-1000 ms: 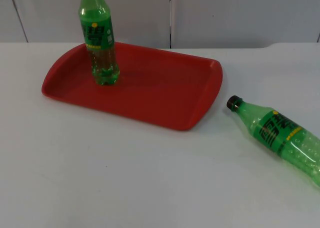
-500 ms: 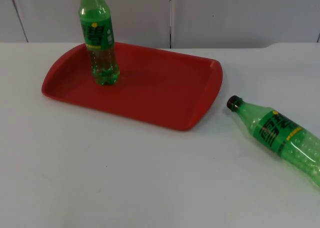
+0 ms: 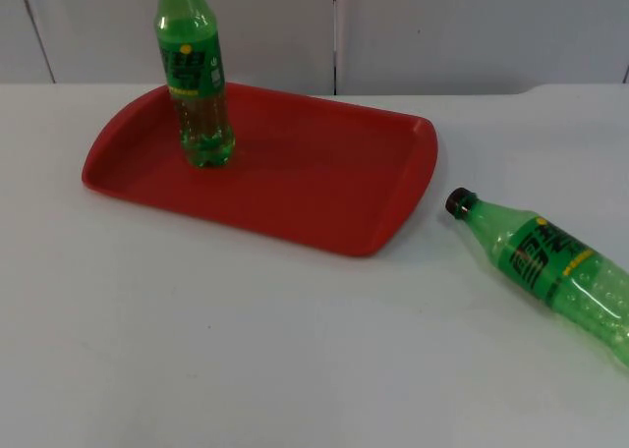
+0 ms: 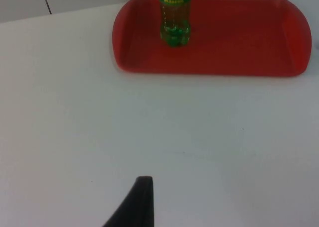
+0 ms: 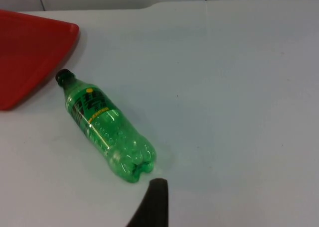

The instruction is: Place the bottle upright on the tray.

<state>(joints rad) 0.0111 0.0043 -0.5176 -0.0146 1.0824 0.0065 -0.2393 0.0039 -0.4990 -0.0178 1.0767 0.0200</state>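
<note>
While the earlier top views are set beside the present one, nothing differs: both bottles, the tray and the table look the same as they did a second ago.

One green bottle (image 3: 194, 80) stands upright on the red tray (image 3: 324, 202), toward the tray's far left end, its base resting on the tray floor. It is clear green plastic with a green label carrying yellow and dark print, and its neck runs out of the top view's upper edge. The left wrist view shows its lower part (image 4: 174, 18) on the tray (image 4: 239, 43).

A second green bottle (image 3: 545, 266) lies on its side on the white table (image 3: 246, 350), just beside the tray's right end but apart from it. Its black cap (image 3: 456, 203) points toward the tray and its ribbed, dimpled base points away, toward the table's right edge. In the right wrist view this lying bottle (image 5: 104, 132) is near the tray's corner (image 5: 30, 57), not touching it.

One black fingertip of the left gripper (image 4: 135, 204) hangs over bare table well short of the tray; whether that claw is released or clenched cannot be told. One fingertip of the right gripper (image 5: 152, 204) hangs just beside the lying bottle's base, and its state cannot be told either.
</note>
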